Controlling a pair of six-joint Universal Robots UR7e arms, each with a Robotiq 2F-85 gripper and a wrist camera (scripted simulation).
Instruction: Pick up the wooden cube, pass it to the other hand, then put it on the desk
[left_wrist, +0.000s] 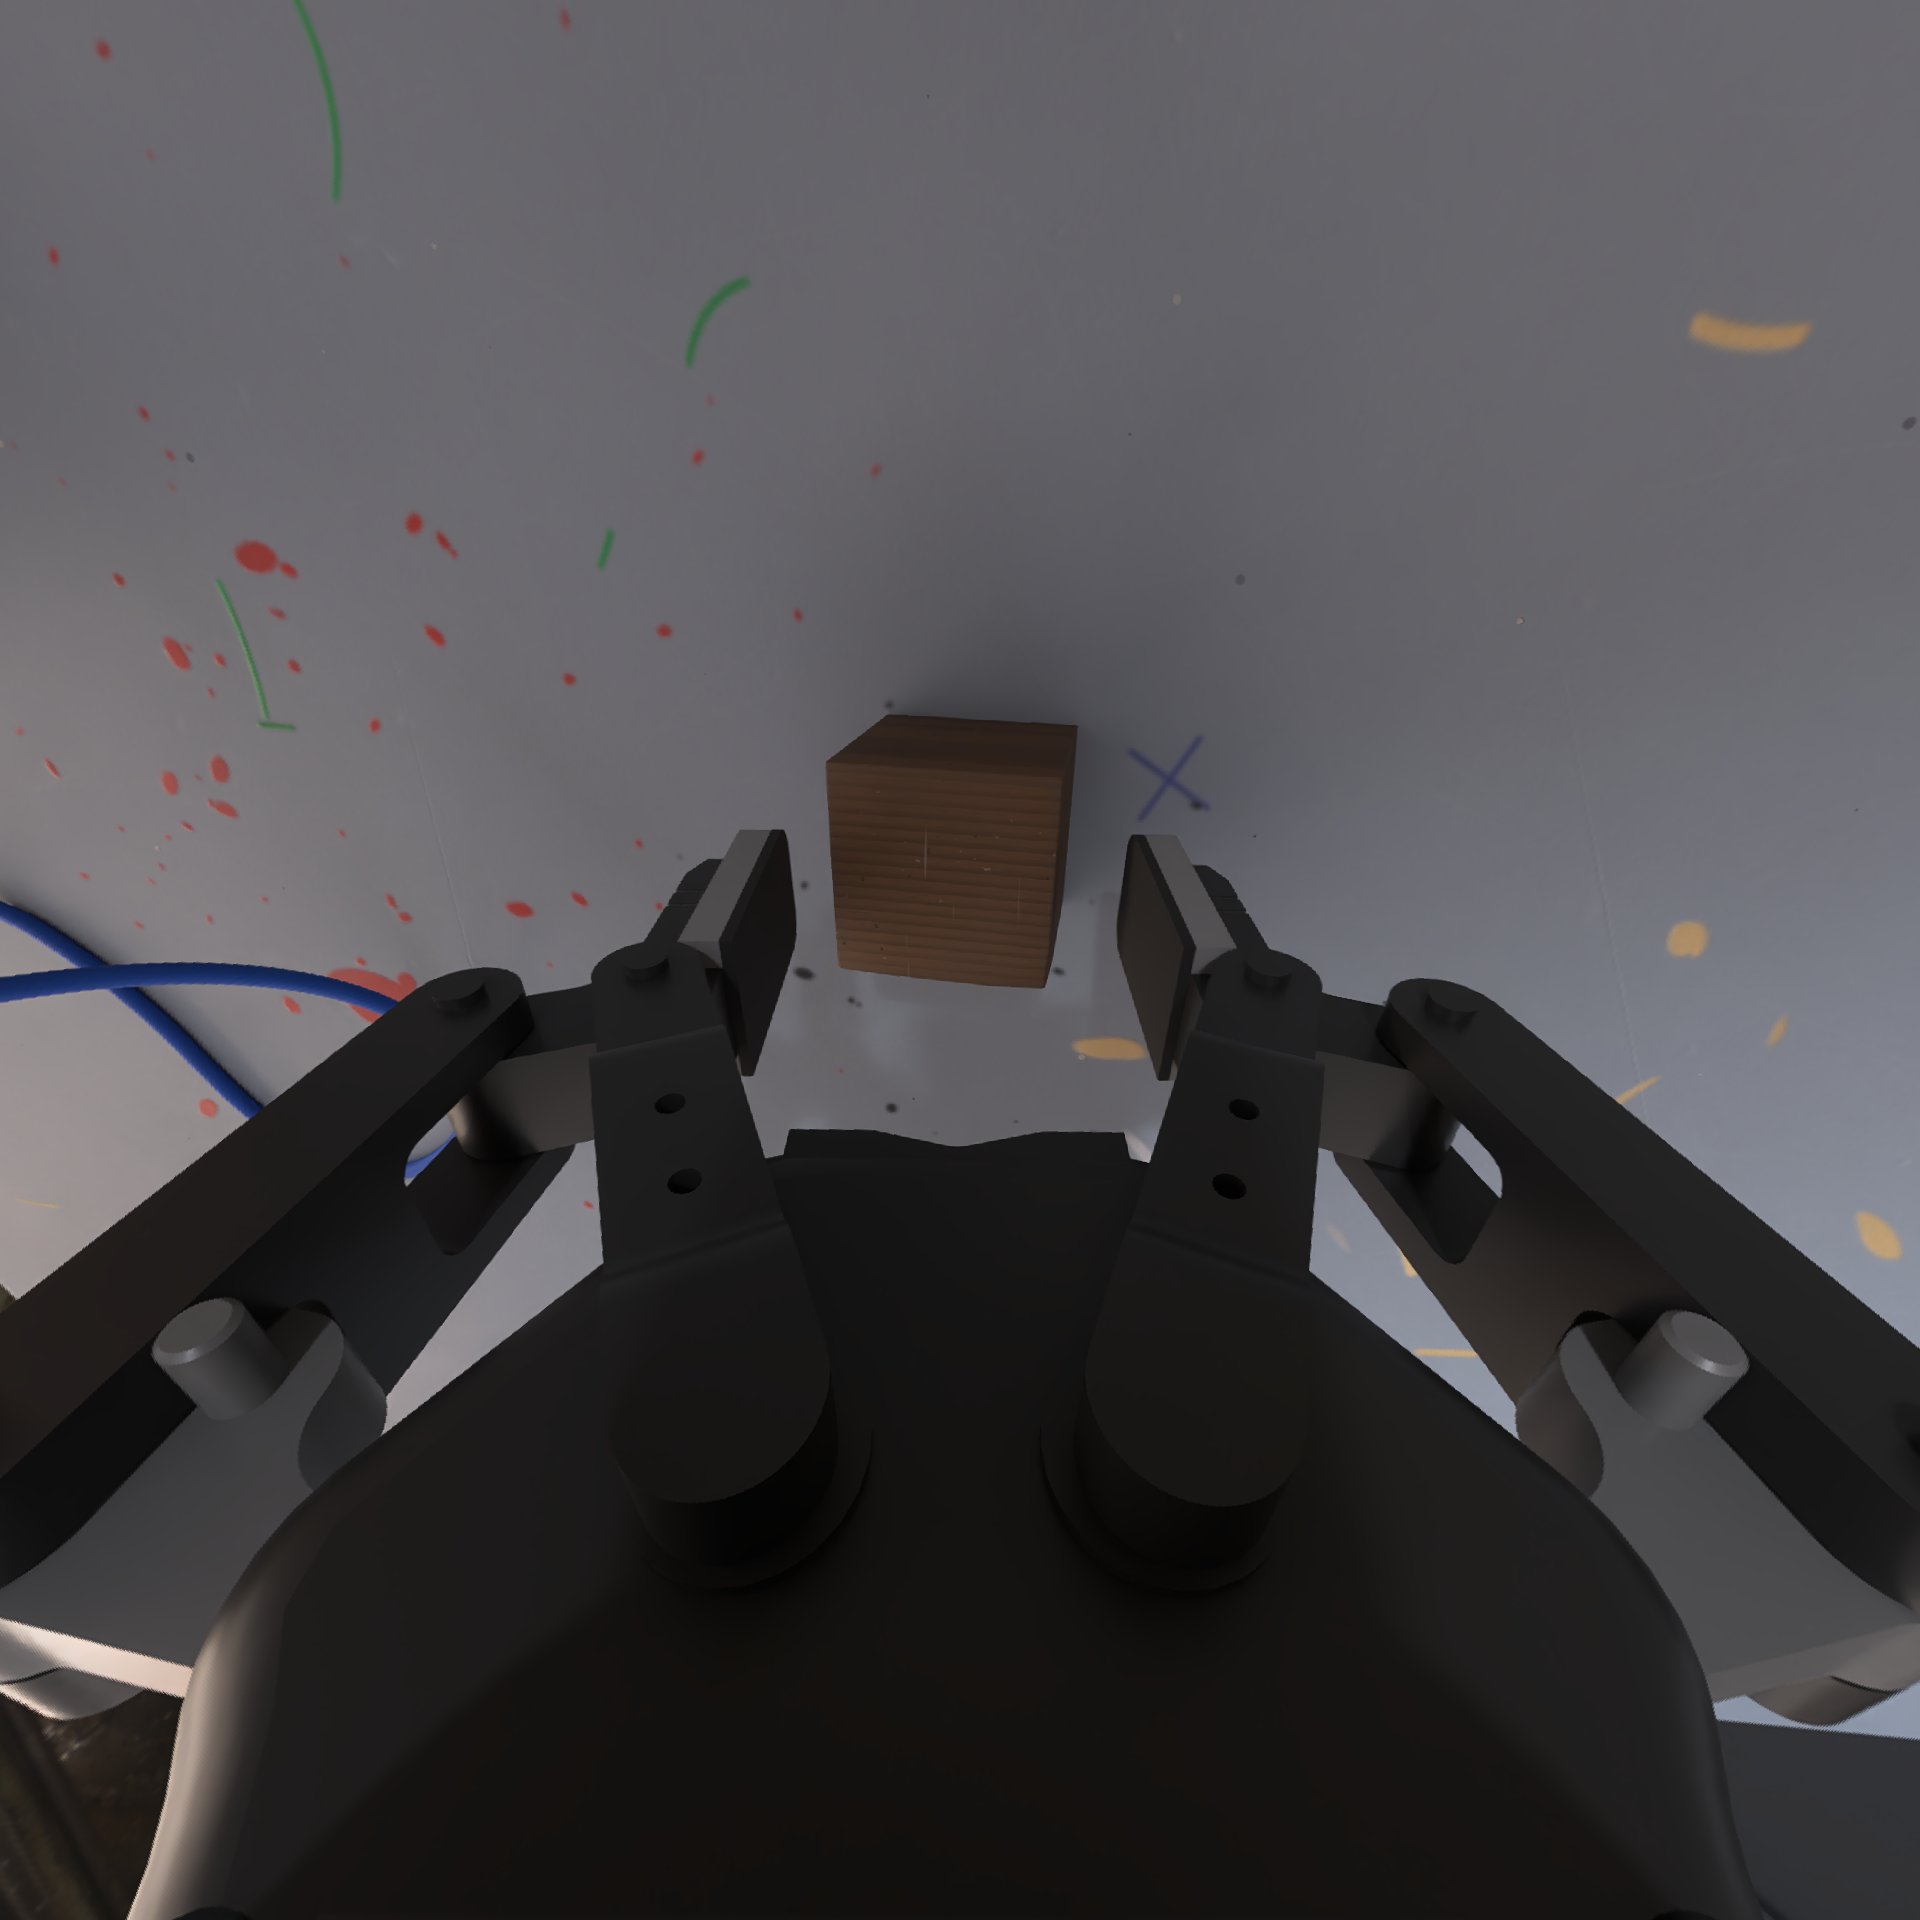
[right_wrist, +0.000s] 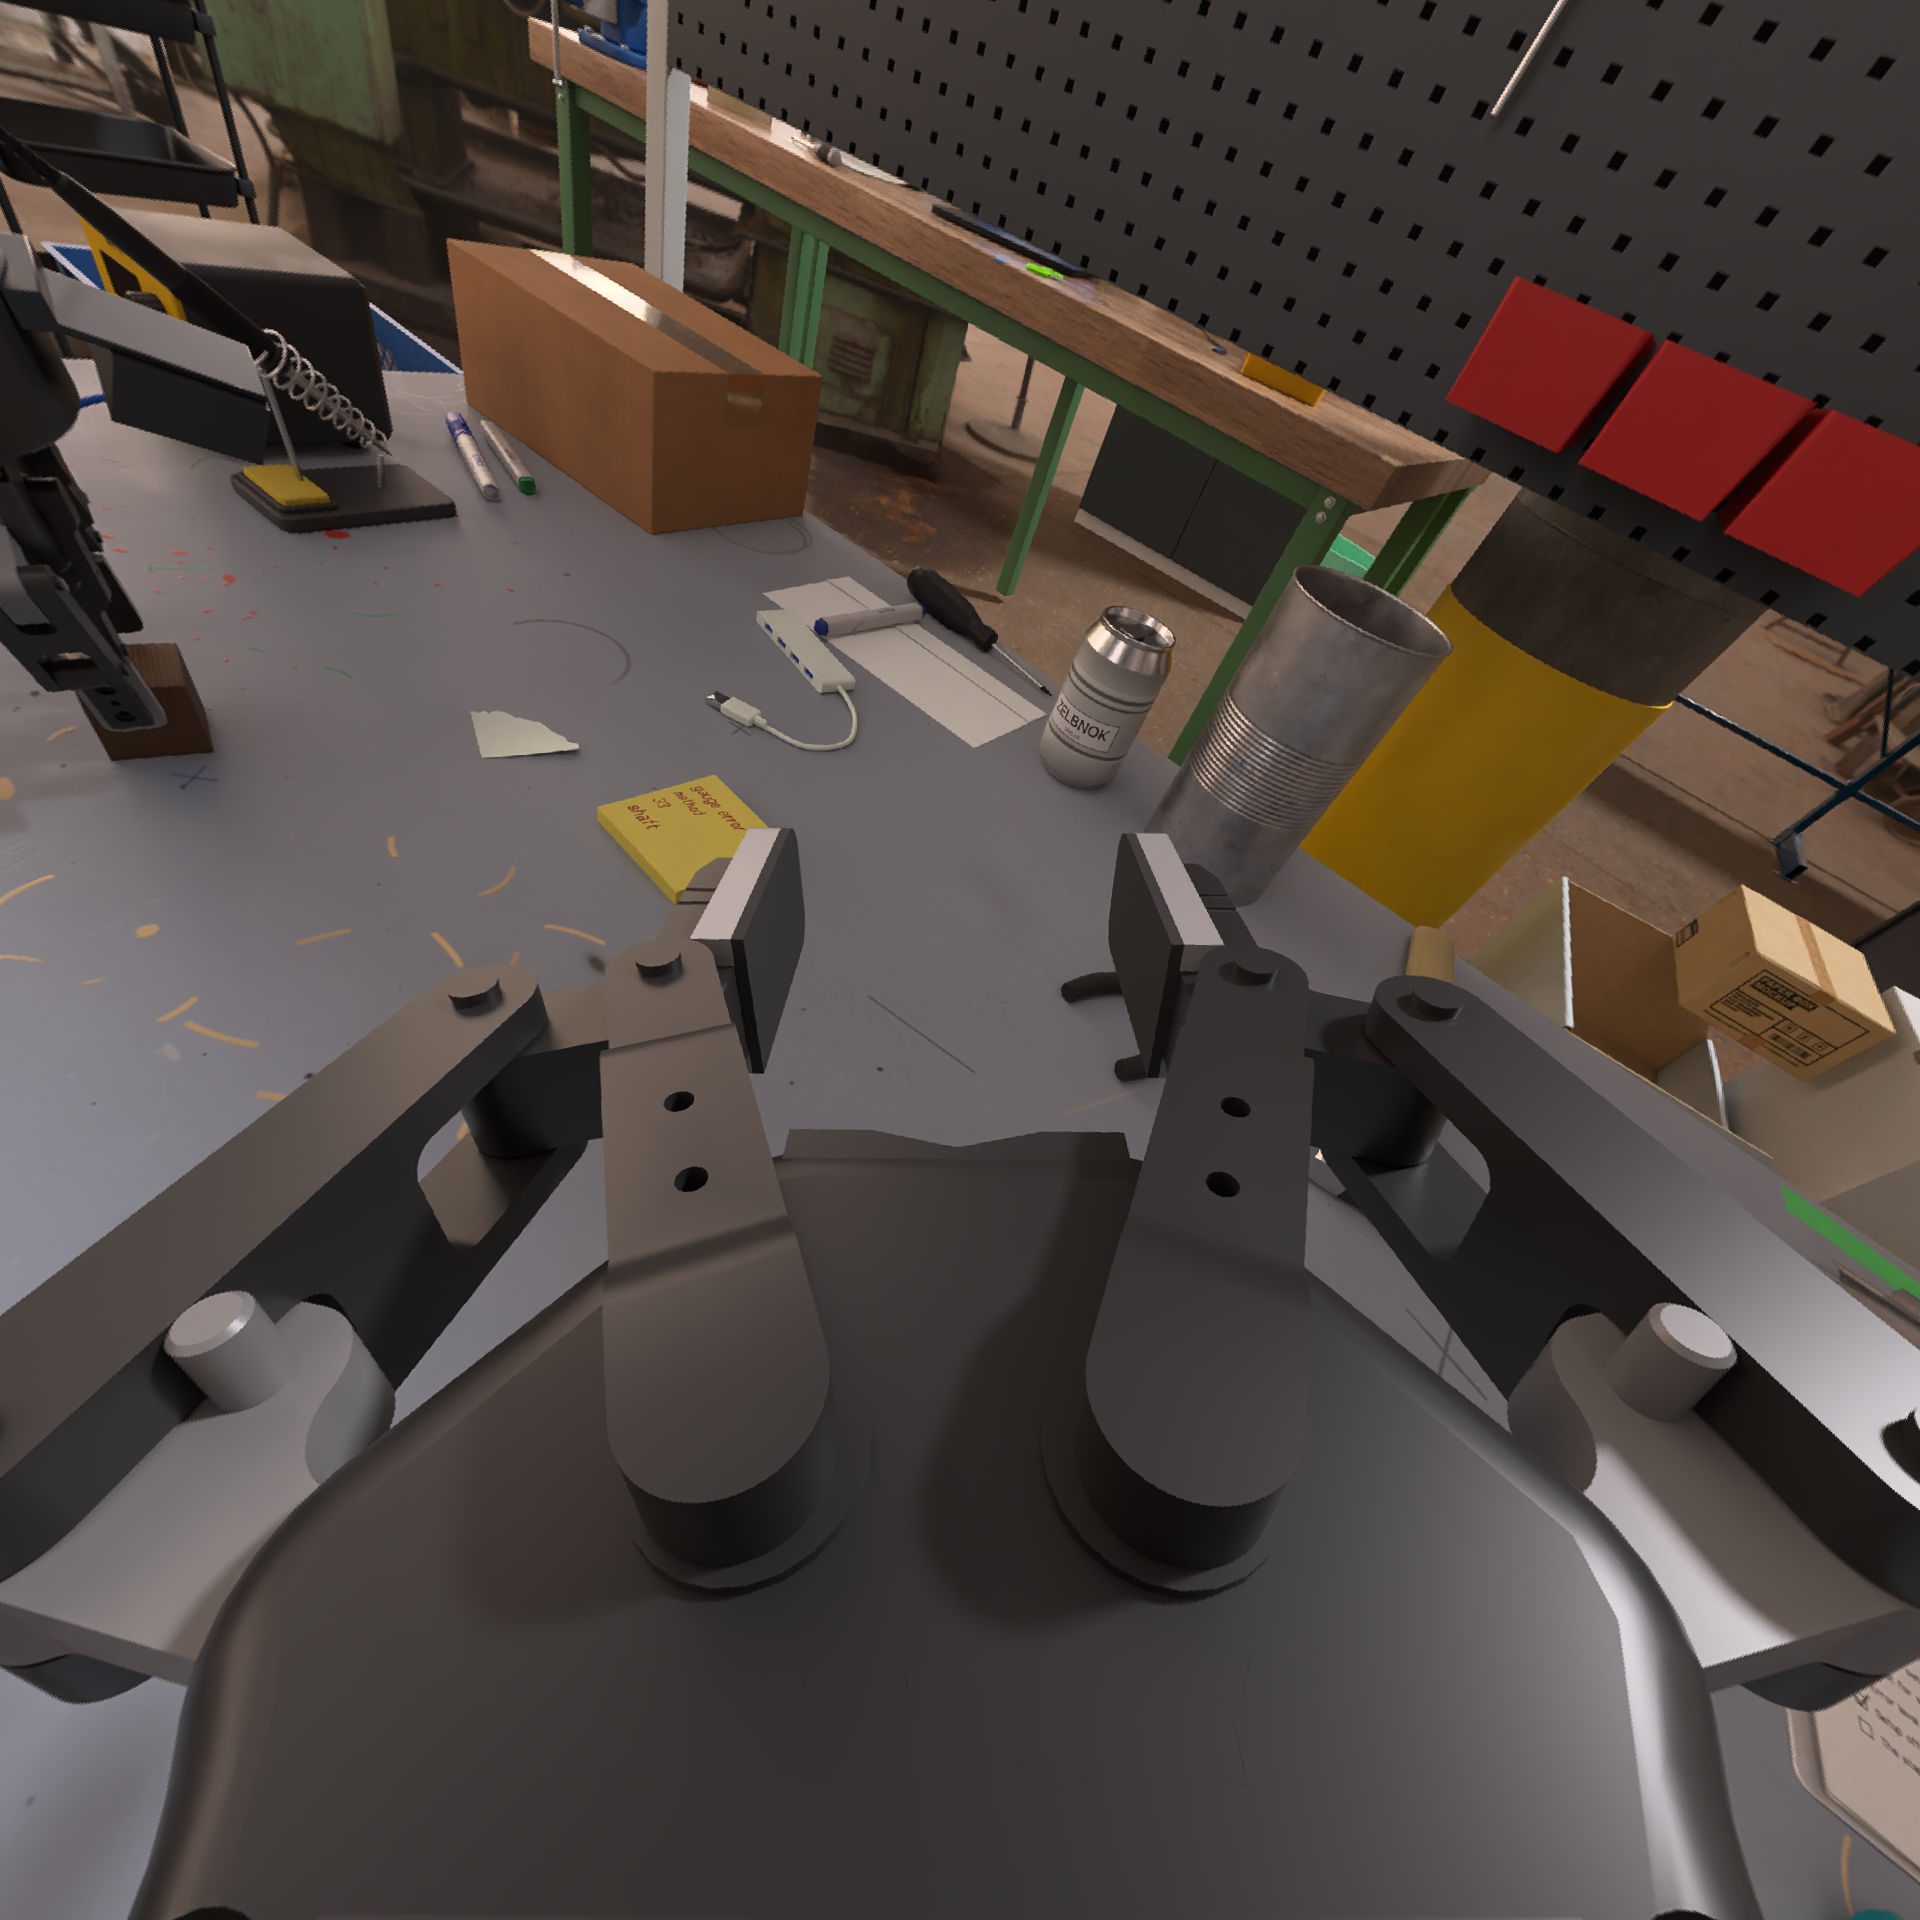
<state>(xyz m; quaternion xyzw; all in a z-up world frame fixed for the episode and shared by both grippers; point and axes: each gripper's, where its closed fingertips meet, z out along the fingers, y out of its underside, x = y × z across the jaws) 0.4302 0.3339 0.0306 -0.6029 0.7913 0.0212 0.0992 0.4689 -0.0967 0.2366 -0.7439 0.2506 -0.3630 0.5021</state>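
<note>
Grey paint-flecked worktop (left_wrist: 1351, 520) carries the wooden cube (left_wrist: 951, 852), seemingly mid-surface, between the left gripper's (left_wrist: 956, 935) wide fingers (left_wrist: 764, 914). Right gripper (right_wrist: 956, 935) gapes empty near a lettered can (right_wrist: 1107, 696) at the far edge.
</note>
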